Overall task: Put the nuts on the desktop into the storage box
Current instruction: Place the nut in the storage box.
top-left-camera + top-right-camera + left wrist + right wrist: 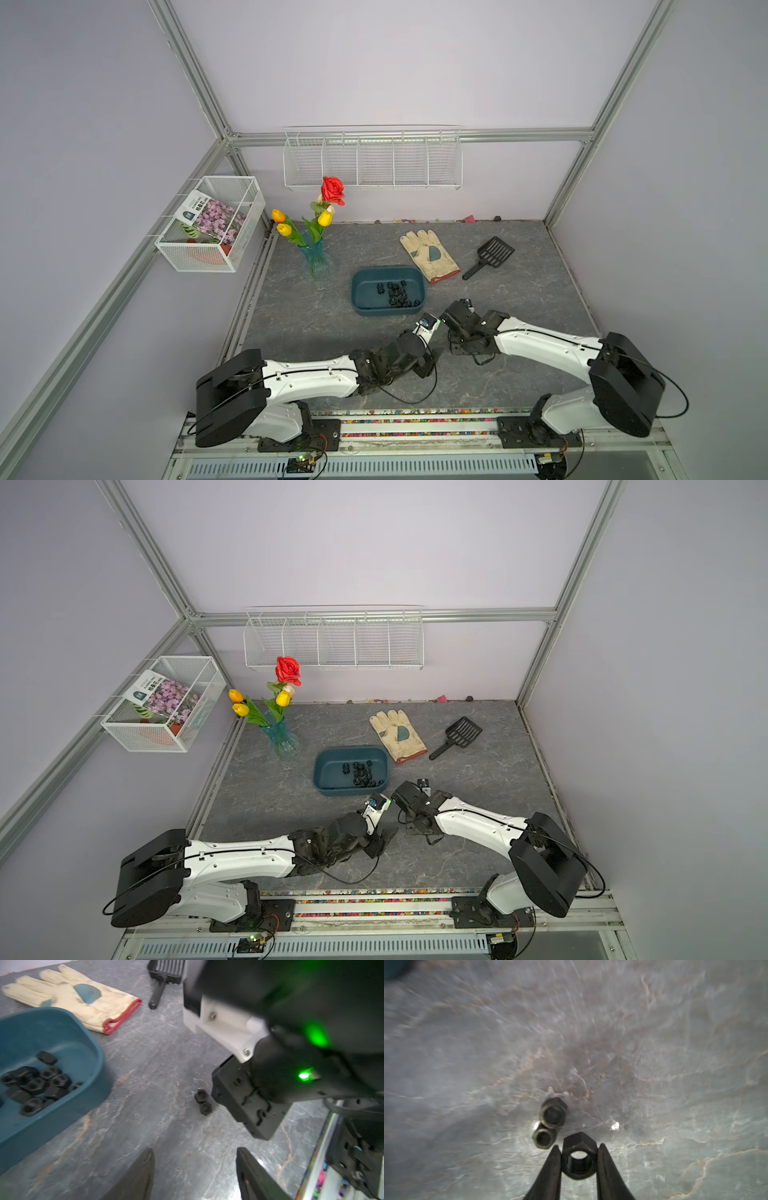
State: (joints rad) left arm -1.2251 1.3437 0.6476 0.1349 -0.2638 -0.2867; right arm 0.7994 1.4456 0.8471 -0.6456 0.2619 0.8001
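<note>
The lower middle of both top views is the flat dark grey stone-patterned desktop (316, 332) with pale veins. Over its near edge reach the white-and-black left arm (311, 376) and right arm (540, 345), wrists close together just in front of the dark teal-blue plastic storage box (354, 291), a low-walled tray with rounded corners. Beyond the box lie a cream work glove (428, 255) with a red cuff and a black slotted plastic scoop (492, 254).

The left gripper (195, 1149) has its jaws spread apart over bare stone, nothing between them. The right gripper (579, 1147) is clamped on one black hexagonal nut (579, 1159), which touches both fingers with its threaded hole facing the camera.

A heap of small black hexagonal nuts (35, 1088) sits inside the box. Two more (550, 1122) lie touching on the desktop, just beside the held one.
</note>
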